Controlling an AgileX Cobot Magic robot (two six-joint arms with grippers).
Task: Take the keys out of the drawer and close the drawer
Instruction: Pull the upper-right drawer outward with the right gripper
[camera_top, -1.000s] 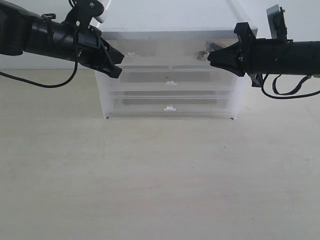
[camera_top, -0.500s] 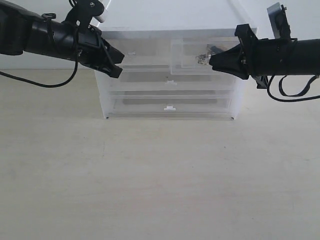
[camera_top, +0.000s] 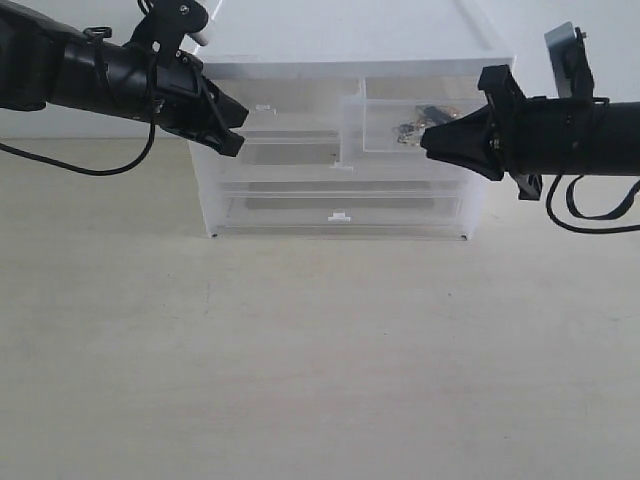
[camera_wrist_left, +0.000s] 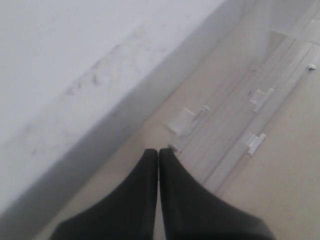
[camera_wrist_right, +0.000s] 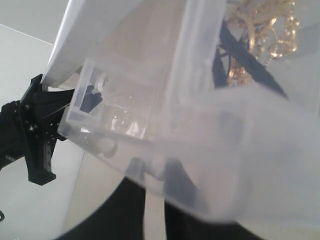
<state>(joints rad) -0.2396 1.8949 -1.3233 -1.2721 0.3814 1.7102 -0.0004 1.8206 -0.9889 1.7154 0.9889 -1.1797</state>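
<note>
Right then, you had one cabinet (camera_top: 340, 40) on the table (camera_top: 320, 350) at the upper middle of the frame. It held four drawers: two half-width ones on top and two full-width drawers (camera_top: 300, 155) below, both of those shut. Only the top right drawer (camera_top: 352, 128) stood pulled out toward the camera, while the top left drawer (camera_top: 285, 112) sat flush. One bunch of keys (camera_top: 408, 130) lay inside the open drawer, with gold rings and a black cord showing through its clear wall. Your right gripper (camera_top: 428, 140) pointed in from the right edge with its tips against that drawer's front. Through the frosted plastic its two fingers looked pinched on a thin pale strip there. Your left gripper (camera_top: 236, 128) hung at the cabinet's upper left corner, jaws pressed together on nothing, near the top left drawer's white tab.
</note>
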